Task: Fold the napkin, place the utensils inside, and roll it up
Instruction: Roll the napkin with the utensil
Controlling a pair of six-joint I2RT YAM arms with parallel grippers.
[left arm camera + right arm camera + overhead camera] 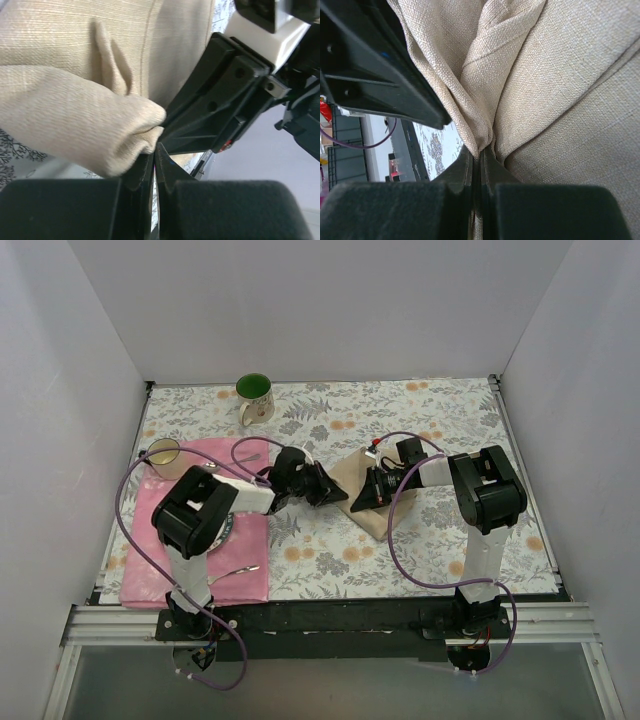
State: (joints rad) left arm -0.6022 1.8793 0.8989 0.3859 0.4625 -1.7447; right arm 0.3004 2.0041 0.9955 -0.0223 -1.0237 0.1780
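Cloth: the plain tan woven cloth napkin lies on the grey-and-orange floral tablecloth, near the middle of the table and a little to the right, between the two arms.
Cloth shape: it is bunched and creased rather than flat. Folds rise from it to where each set of fingers bites.
Left hand: the black two-finger left gripper has its jaws pressed together on a rounded, puffed fold of the napkin. No gap shows between the pads.
Right hand: the black two-finger right gripper is likewise clamped tight on a pinched ridge of the napkin, with the cloth fanning out above the tips.
Hands together: seen from above, the two grippers meet nose to nose over the napkin's left part, very near each other. Each wrist view shows the other's black finger close by.
Cutlery: two slim shiny silver metal utensils lie on the pink rectangular placemat at the near left, well apart from the napkin. I cannot tell their kind.
Other things: a white mug with a green inside stands at the far edge. A clear amber glass stands at the placemat's far left corner.
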